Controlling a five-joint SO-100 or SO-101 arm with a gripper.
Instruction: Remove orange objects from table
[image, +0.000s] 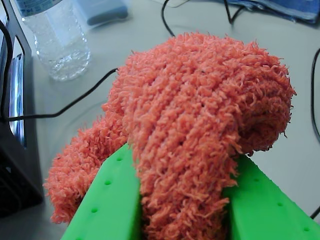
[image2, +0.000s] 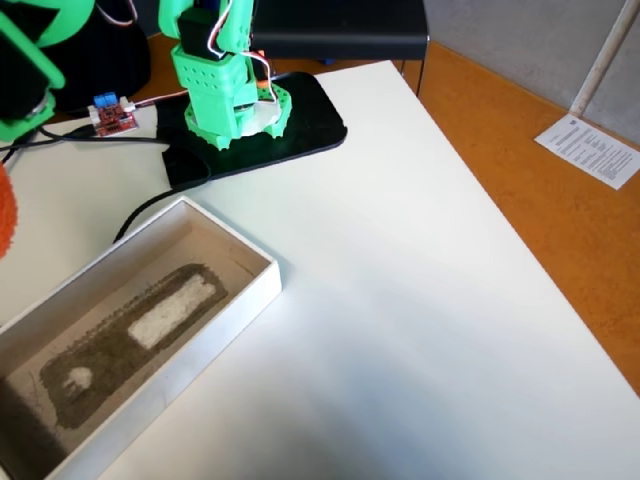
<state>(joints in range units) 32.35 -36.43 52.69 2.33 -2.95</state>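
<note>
An orange-brown floor (image2: 540, 190) runs along the right side in the fixed view, with a printed sheet of paper (image2: 590, 150) lying on it beneath a grey wall (image2: 520, 40). Light is soft and even.

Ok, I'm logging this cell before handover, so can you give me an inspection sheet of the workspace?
Surface: white table, bare across the fixed view's middle and right.
Job's things: orange fuzzy cloth clamped in the pincer; only a sliver shows at the fixed view's left edge.
Clutter: shallow white box with grey lining, red circuit board, clear water bottle.
Grippers: green pincer shut on the cloth.
Cables: black cable across the table in the wrist view; black leads near the arm's black base plate.
Surroundings: orange-brown floor with a printed sheet.
</note>
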